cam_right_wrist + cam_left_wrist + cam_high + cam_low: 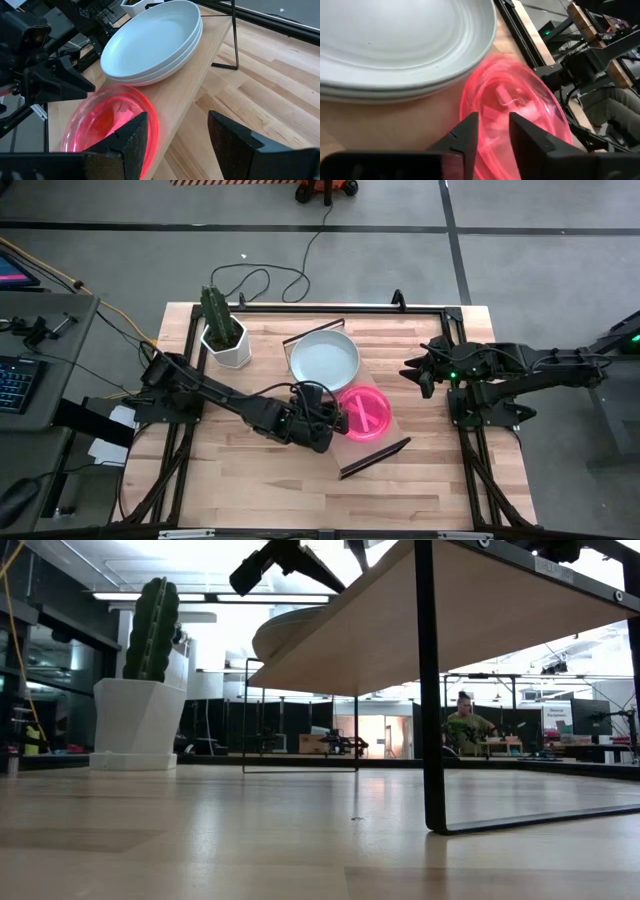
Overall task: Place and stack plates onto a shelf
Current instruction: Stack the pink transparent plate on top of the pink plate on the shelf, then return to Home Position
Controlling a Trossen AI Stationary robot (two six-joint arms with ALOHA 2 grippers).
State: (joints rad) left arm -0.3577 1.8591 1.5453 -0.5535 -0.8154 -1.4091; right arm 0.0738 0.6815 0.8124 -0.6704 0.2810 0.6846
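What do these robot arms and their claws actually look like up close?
Both arms are dark, almost black, built from chunky jointed segments. The left gripper ends in two flat, angular black fingers that taper toward their tips. The right gripper has two broad, wedge-shaped black fingers. A small green light glows on the right arm, and black cables run off the table behind them.

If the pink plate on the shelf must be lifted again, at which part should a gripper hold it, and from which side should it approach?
Grip the pink plate by its thin raised rim, on the edge facing away from the pale stacked plates. That edge is free, while the opposite edge lies close to the stack. The left gripper already sits at the plate's left rim, so coming low over the shelf from the left arm's side looks best.
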